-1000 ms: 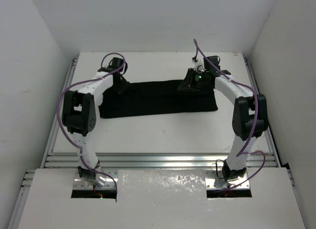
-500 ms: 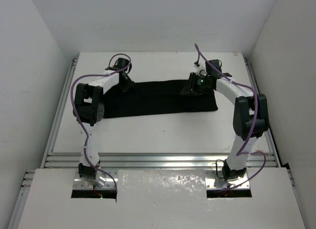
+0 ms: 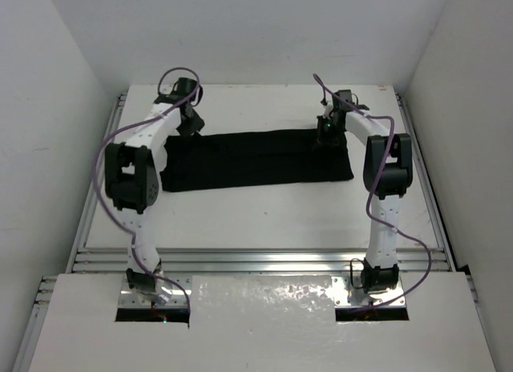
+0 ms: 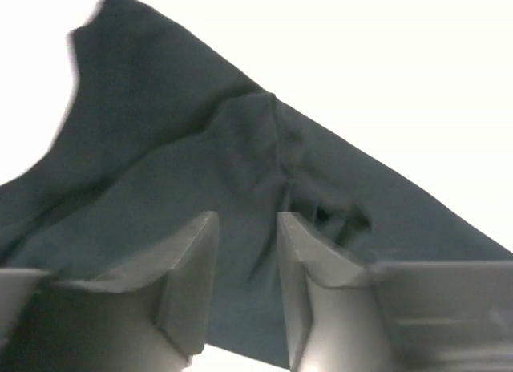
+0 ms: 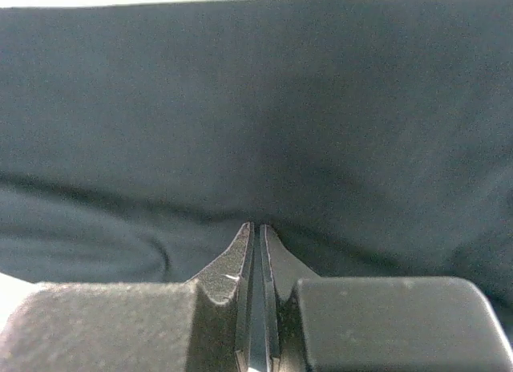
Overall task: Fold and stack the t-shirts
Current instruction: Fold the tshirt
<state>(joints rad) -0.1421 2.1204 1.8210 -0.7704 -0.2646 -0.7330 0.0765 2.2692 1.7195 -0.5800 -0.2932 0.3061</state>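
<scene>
Across the far half of the table the t-shirt lies flat as a long folded band. The right jaws pinch nearly closed on cloth at its far right edge, likely to lift it for another fold; the left jaws hang slightly parted over the far left corner, holding nothing. Loose purple cables loop beside both arms, off the fabric.

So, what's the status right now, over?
Left end effector open over t-shirt, far-left corner. Right end effector shut on its far-right edge. T-shirt lies as long flat band. Nothing blocking.
</scene>
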